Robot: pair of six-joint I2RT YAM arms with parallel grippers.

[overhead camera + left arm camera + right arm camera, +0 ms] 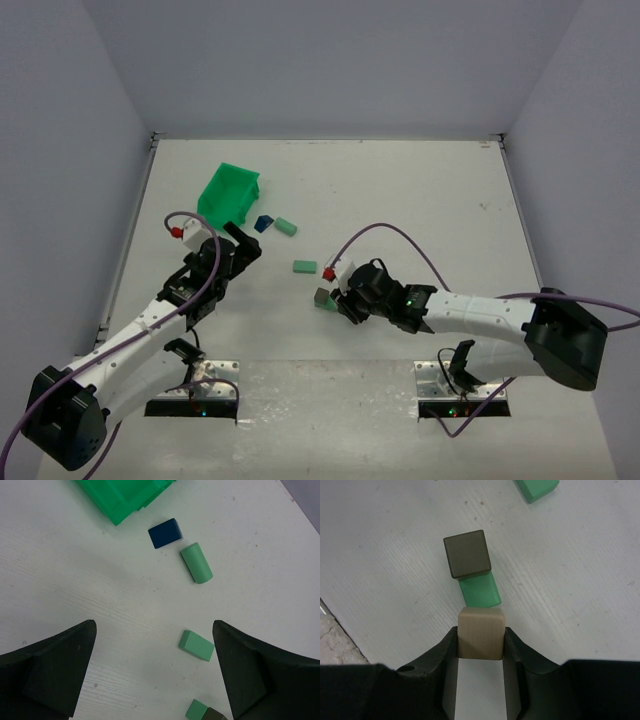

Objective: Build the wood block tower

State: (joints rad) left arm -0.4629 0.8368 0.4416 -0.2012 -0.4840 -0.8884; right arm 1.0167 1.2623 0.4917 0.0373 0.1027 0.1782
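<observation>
No wood block tower shows in these views; the blocks lie loose on the white table. My right gripper is shut on a tan cube, held just above the table. Right in front of it a dark olive cube touches a green block; I cannot tell whether they are stacked. A flat green block, a green cylinder and a dark blue block lie apart. My left gripper hangs open over bare table.
A bright green plastic bin stands at the back left, just beyond the left gripper and the blue block. Grey walls close the table on three sides. The arm bases sit at the near edge.
</observation>
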